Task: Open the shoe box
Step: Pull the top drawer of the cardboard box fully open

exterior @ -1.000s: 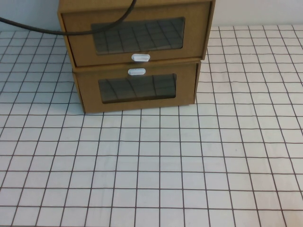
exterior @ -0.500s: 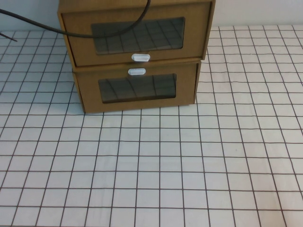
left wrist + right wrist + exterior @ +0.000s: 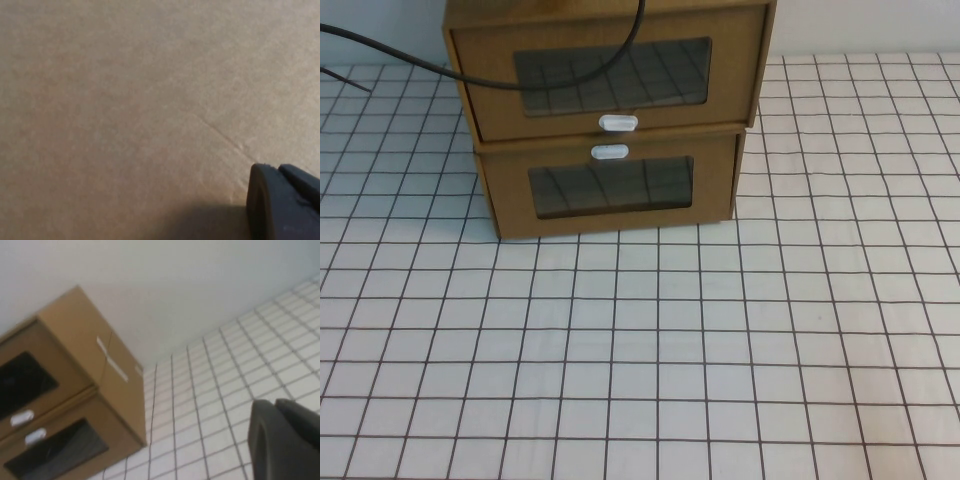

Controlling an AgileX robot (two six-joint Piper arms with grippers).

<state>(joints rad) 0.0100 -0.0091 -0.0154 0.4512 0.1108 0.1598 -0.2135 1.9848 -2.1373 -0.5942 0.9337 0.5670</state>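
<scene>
The left gripper [image 3: 281, 202] was close against the cardboard of the shoe box [image 3: 610, 195], open or closed nobody could tell, while the right gripper [image 3: 282, 440] was pressed together, away to the right of that box.

Stacked two high at the far side of the table [image 3: 740, 340], left of centre: brown cardboard shoe boxes [image 3: 713, 188], both shut, with dark front windows [image 3: 610, 187] and white pull tabs [image 3: 609, 152].

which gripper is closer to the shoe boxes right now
Left. The left gripper is right up close to the shoe boxes, cardboard filling its wrist view. The right gripper, jaws shut, hangs well off to their right side over the table.
</scene>
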